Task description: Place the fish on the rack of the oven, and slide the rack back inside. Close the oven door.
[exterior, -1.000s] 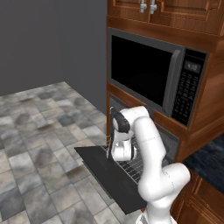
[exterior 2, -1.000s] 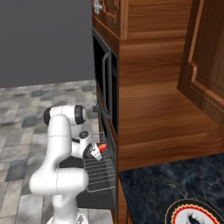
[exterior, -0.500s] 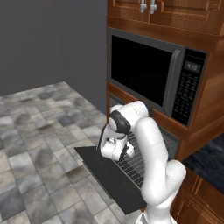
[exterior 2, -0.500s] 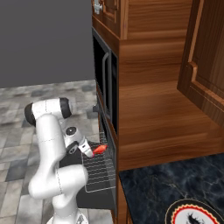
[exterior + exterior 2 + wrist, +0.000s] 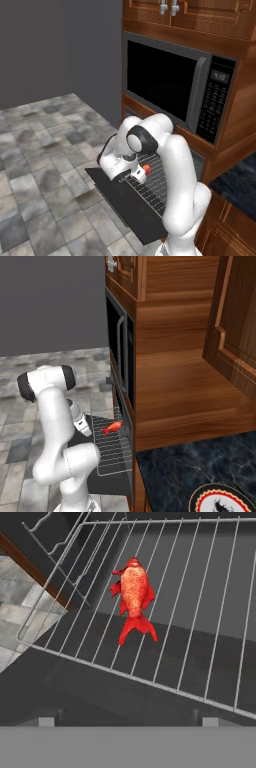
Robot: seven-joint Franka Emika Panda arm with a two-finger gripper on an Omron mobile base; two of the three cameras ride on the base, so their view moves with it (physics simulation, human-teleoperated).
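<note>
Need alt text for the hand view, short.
A red-orange fish lies flat on the pulled-out wire rack, clear of the open tool. The dark oven door lies below the rack, with grey floor tiles at left.

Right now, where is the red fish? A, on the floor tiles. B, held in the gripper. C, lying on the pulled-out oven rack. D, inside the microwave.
C: the fish lies flat on the wires of the rack, free of the gripper.

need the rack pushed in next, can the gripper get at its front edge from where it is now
Probably yes. The open gripper hangs just in front of the pulled-out rack, over the lowered oven door. Nothing lies between them; the fish rests farther back on the wires.
</note>
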